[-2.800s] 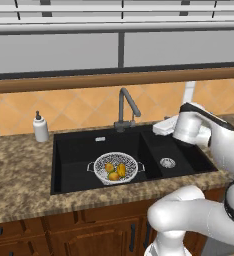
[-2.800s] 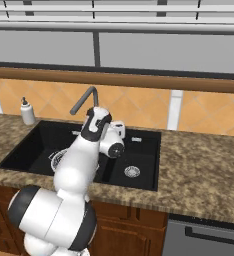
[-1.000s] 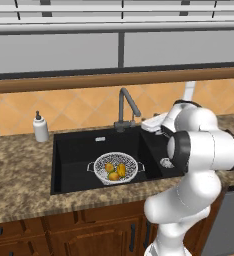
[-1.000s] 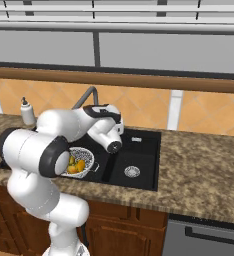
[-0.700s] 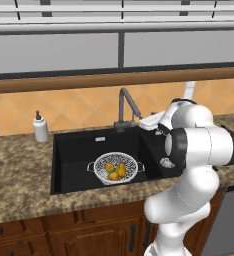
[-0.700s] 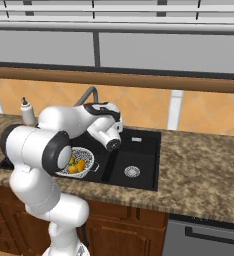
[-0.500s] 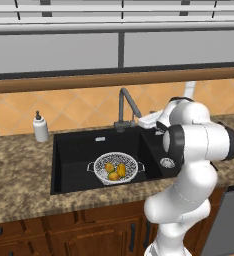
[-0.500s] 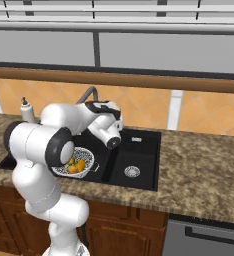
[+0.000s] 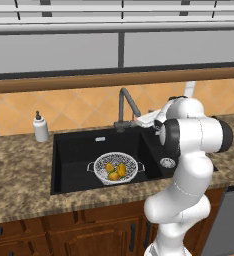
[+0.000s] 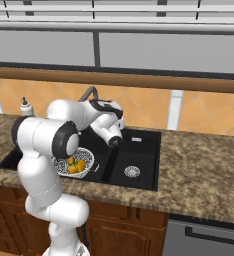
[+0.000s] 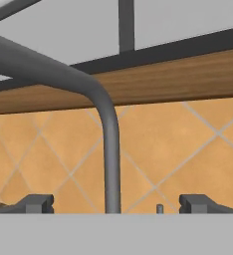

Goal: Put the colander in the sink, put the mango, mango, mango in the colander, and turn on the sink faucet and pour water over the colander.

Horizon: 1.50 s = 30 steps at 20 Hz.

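The claw stood with its two tips wide apart and nothing between them but the upright stem of the sink faucet, which rose straight ahead of it, framed in the gap. From that stem the spout bent over at the top and ran off to the claw's upper left, toward the large basin; so the faucet's long axis was upright at the claw and its outlet pointed away over the sink. A small pin-like part just right of the stem, low between the tips, may have been the lever, though it was too small to be sure.

Below the claw and nearer the sink's front edge, in the large basin, the colander sat upright with the mangos already in it. No water ran. By that showing the first two steps were done and the step in hand was turning on the faucet.

The next move would call for bringing one tip against the side lever and pushing it, not closing on the stem. The soap dispenser stood well off on the tabletop.
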Available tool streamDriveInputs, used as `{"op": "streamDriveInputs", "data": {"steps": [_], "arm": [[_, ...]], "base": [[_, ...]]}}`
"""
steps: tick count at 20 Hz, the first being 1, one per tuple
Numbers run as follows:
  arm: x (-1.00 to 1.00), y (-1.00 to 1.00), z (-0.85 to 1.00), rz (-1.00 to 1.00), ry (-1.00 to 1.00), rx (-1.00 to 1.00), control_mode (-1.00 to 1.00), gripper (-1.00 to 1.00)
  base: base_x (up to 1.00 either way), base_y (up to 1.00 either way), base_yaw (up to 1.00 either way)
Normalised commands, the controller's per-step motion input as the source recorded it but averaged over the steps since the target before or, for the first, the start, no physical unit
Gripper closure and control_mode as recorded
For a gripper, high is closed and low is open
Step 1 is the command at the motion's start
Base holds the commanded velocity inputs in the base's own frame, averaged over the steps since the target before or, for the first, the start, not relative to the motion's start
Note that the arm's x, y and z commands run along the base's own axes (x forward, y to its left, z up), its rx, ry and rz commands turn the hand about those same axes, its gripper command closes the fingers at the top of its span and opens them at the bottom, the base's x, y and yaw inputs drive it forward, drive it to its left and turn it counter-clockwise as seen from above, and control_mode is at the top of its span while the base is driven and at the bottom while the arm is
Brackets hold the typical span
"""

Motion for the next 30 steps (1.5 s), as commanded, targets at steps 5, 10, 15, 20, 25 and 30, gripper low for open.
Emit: {"op": "streamDriveInputs", "data": {"steps": [5,10,15,20,25,30], "arm": [[0.15,0.0,-0.24,0.0,-0.08,0.0,-1.0,-1.0],[0.24,0.0,-0.12,0.0,-0.04,0.0,-1.0,-1.0],[0.28,0.01,-0.04,0.0,-0.01,0.0,-1.0,-1.0],[0.29,0.04,0.0,-0.01,0.0,0.0,-1.0,-1.0],[0.28,0.01,-0.05,-0.02,0.0,0.0,-1.0,-1.0],[0.24,0.0,-0.25,-0.03,0.0,0.0,-1.0,-1.0]], "base": [[0.0,0.0,0.0],[0.0,0.0,0.0],[0.0,0.0,0.0],[0.0,0.0,0.0],[0.0,0.0,0.0],[0.0,0.0,0.0]]}}
